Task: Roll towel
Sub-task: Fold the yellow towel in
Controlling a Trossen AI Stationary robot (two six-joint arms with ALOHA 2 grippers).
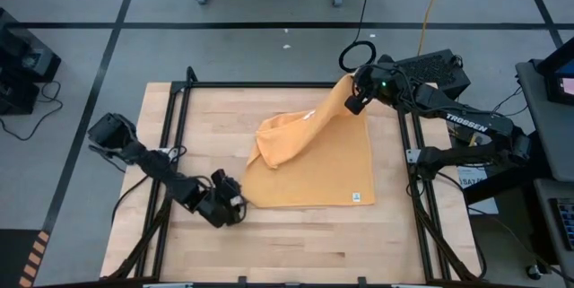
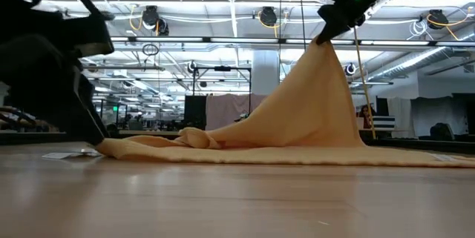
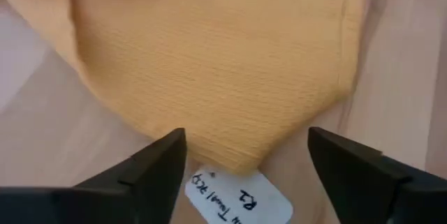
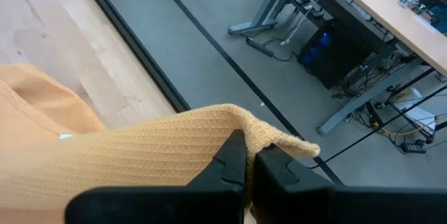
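Towel (image 1: pixel 314 167) lies on the wooden table (image 1: pixel 296 243), spread over the middle of it and partly folded; one far corner is lifted clear of the surface, so the cloth rises from the flat part in a tent-like slope.

Right gripper (image 1: pixel 356 100) is above the towel's far right corner, fingers pressed together and pinching that corner; the wrist view shows cloth clamped between the two dark fingers with a small flap sticking past them.

Left gripper (image 1: pixel 235 205) sits low at the towel's near left corner, fingers spread, nothing between them. Its wrist view shows the corner and a white tag (image 3: pixel 237 197) lying in the gap between the fingers, apparently ungripped.

A second white tag (image 1: pixel 356 197) shows at the towel's near right corner.

Orientation: the flat part is roughly square with edges parallel to the table edges. The raised fold runs diagonally from the pinched corner toward the bunched cloth at the towel's left side; this is the long axis at present.

Assessment of step in hand: the right gripper appears to be holding its corner up in place to begin a fold or roll. To do this well, keep the pinch firm, move along the diagonal, and lay the corner down without dragging the flat part. The left gripper could anchor its corner first, else the whole cloth may slide
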